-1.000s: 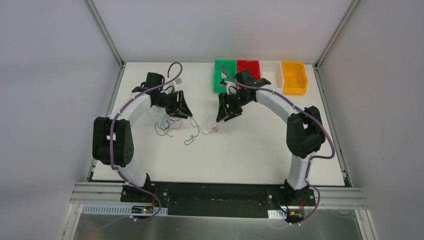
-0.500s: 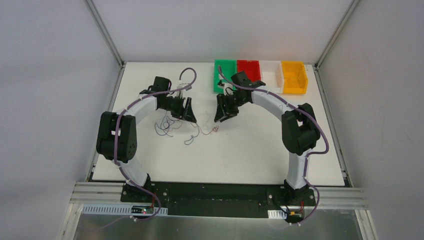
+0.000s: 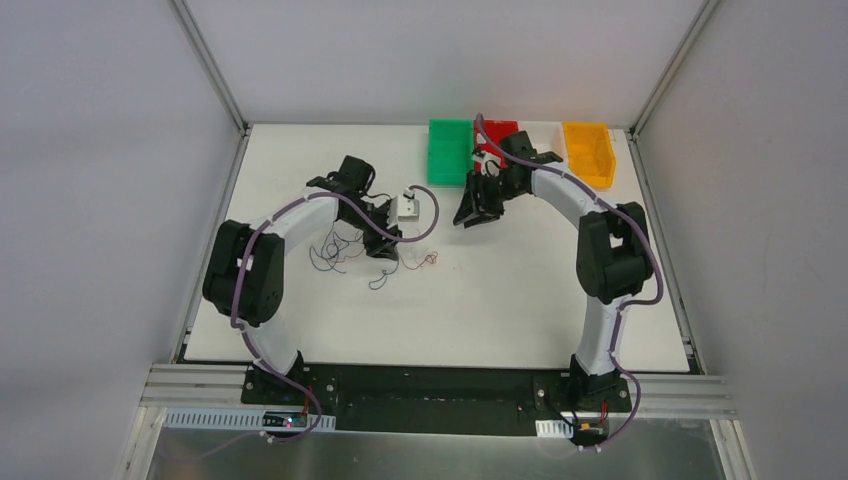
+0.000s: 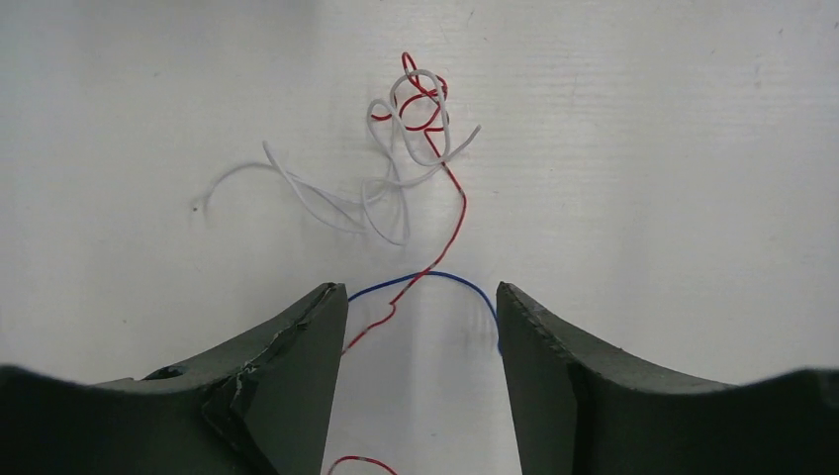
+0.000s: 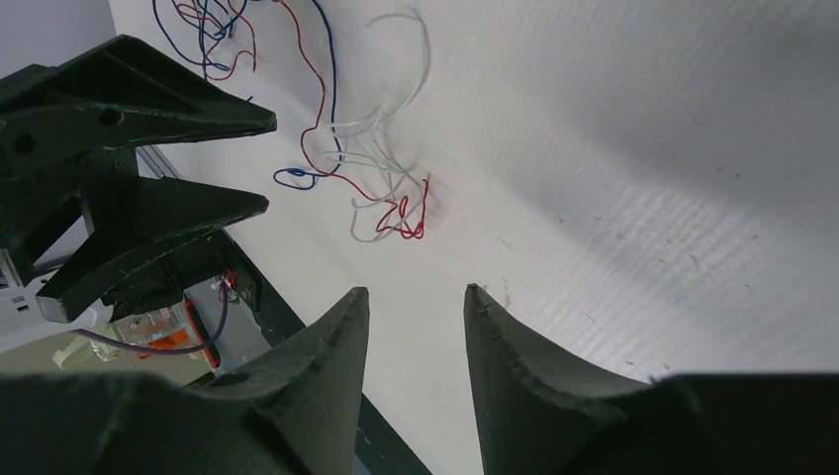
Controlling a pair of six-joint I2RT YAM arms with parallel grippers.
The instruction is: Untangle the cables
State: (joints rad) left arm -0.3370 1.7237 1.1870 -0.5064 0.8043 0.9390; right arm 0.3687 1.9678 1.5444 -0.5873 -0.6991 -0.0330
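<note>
A: Left gripper (image 4: 420, 289) is low over the cables (image 3: 338, 250), jaws standing well apart, nothing pinched. A red wire (image 4: 457, 213) and a blue wire (image 4: 445, 274) lie on the table (image 3: 480, 320) and run right through that gap.

B: And just ahead of it is the red-and-white knot (image 4: 420, 111), with whitish strands (image 4: 336, 226) trailing off to one side. The other arm?

A: Right gripper (image 5: 414, 292) hangs tilted above the surface, near the green bin (image 3: 450, 155) at the far edge. Its jaws are parted by a narrower gap, and nothing sits in it.

B: So neither one has hold of a wire. Where do the cables lie against the edges?

A: About mid-table, a touch toward the left edge. The loosest part, blue and red, lies on the left of the left gripper. The small knot is on its right, and a short dark wire (image 3: 380, 280) sits just nearer the arms' bases. All of it is well apart from every edge.

B: Room to work?

A: Bare white surface runs from the wires to the near edge, and there's a broad stretch out to the right edge too. The far edge is the crowded one, with a row running from the green bin to the orange bin (image 3: 588, 152) by the far right corner.

B: And the grippers themselves?

A: Apart from each other. The right one is between the knot and the far edge, well short of the wires.
</note>
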